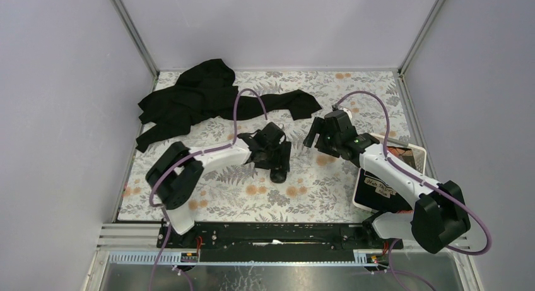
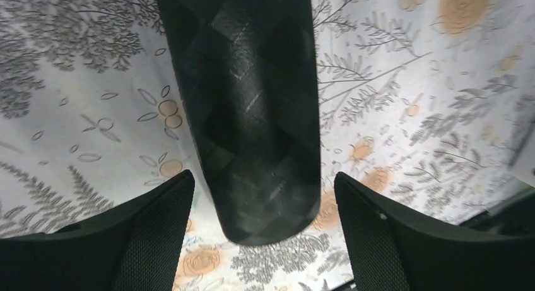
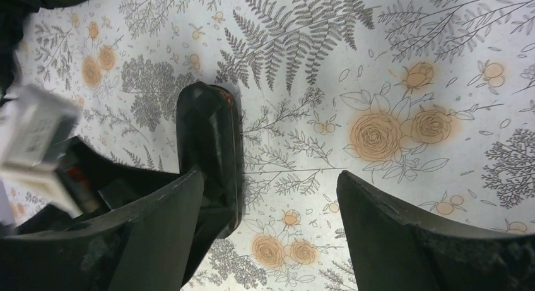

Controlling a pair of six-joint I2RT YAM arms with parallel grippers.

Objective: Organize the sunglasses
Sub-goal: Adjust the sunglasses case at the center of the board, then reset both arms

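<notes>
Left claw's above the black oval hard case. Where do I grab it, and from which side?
Across its narrow width, coming straight down from above. The black oval hard case lies flat and long between the fingers of the open left claw, so its long sides face the pads.

A black oval hard case [image 2: 252, 114] lies lengthwise between the left gripper's [image 2: 264, 177] fingers, on a fern-and-rose printed tablecloth [image 2: 410, 114]. Crumpled black fabric [image 1: 202, 98] lies beyond that gripper, leftward. A white-rimmed box [image 1: 419, 151] sits to the right of the right gripper [image 1: 313, 139].
</notes>
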